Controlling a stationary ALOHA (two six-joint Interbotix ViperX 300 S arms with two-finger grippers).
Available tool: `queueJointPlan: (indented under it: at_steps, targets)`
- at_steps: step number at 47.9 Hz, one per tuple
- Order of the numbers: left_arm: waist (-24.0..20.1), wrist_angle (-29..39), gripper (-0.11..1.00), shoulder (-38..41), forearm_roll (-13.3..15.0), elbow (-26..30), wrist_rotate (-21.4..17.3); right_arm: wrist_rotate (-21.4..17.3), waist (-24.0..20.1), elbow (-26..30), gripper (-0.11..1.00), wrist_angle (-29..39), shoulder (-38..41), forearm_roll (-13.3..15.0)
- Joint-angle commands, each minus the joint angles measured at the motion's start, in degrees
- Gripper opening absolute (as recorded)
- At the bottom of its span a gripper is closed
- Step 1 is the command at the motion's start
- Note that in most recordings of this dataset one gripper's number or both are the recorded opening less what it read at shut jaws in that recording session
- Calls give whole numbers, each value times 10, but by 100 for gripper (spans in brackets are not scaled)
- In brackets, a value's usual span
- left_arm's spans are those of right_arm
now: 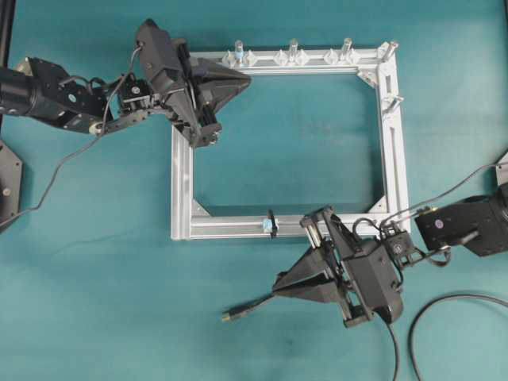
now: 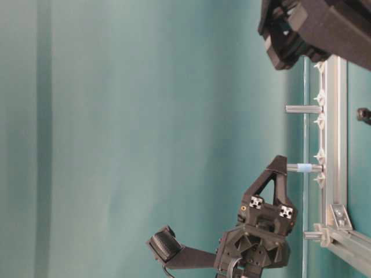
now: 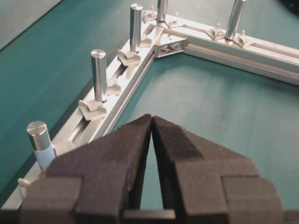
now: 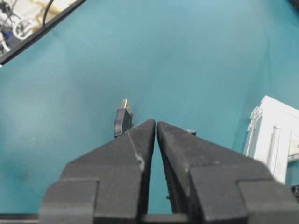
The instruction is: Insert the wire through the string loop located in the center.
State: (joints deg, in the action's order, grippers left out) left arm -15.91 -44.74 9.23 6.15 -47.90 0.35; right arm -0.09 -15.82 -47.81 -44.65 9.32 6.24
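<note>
**Overhead view: two closed hands at an aluminium frame, wire plug lying free**

Overhead view shows a square frame (image 1: pixel 181 190) of silver extruded aluminium bars with slotted faces and triangular corner brackets, lying flat on a matte teal tabletop (image 1: pixel 95 302). This frame is the landmark for everything else.

Upright pegs (image 1: pixel 293 49) are smooth, polished metal cylinders. Three stand along the frame's far bar, one of them banded in pale blue, and two more sit at the far right corner and on the right bar, making five in all.

One string loop (image 1: pixel 272 224), a thin black ring of cord, wraps the frame's near bar about midway along it, with a small bluish-white fitting just beside it.

One wire (image 1: pixel 248 306) lies on the tabletop outside the frame, below the near bar. Its end is a dark, blocky plug with a small yellowish metal tip, and it disappears under the right hand. A second dark cable (image 1: pixel 429 317) curves further right.

Two hands are seen, both black, wedge-shaped and faced with grainy foam. The left hand (image 1: pixel 238 78) hovers over the frame's far left corner, its pads pressed together on nothing. The right hand (image 1: pixel 282 280) sits just below the near bar, pads likewise together; in the right wrist view the plug lies just left of the tips, outside them.
</note>
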Motion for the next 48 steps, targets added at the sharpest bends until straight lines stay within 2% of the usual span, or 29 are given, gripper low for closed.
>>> queueJointPlan:
  at_steps: [1,3,6,8,13,25,33,48]
  targets:
    - [3,32,15,-27,-22,12,-4,-1,-1,8,19,-4,-6,0]
    - [2,57,13,-36,-22,14,-4,-3,-2,7,16,-1,-6,-1]
    - [3,107,1,-51,-22,16,-4,-6,-1,7,4,5,-6,0]
    - [3,134,0,-62,-22,17,-4,-10,-2,8,0,9,-9,1]
    - [7,176,0,-91,-24,18,-2,-13,-4,11,0,17,-19,2]
    - [28,230,0,-168,-24,-4,-5,-18,-7,18,0,53,-41,2]
    - [40,253,0,-205,-24,-31,-1,-25,-7,35,0,109,-40,2]
    - [55,267,1,-264,-24,-76,-1,-32,-7,53,0,147,-40,1]
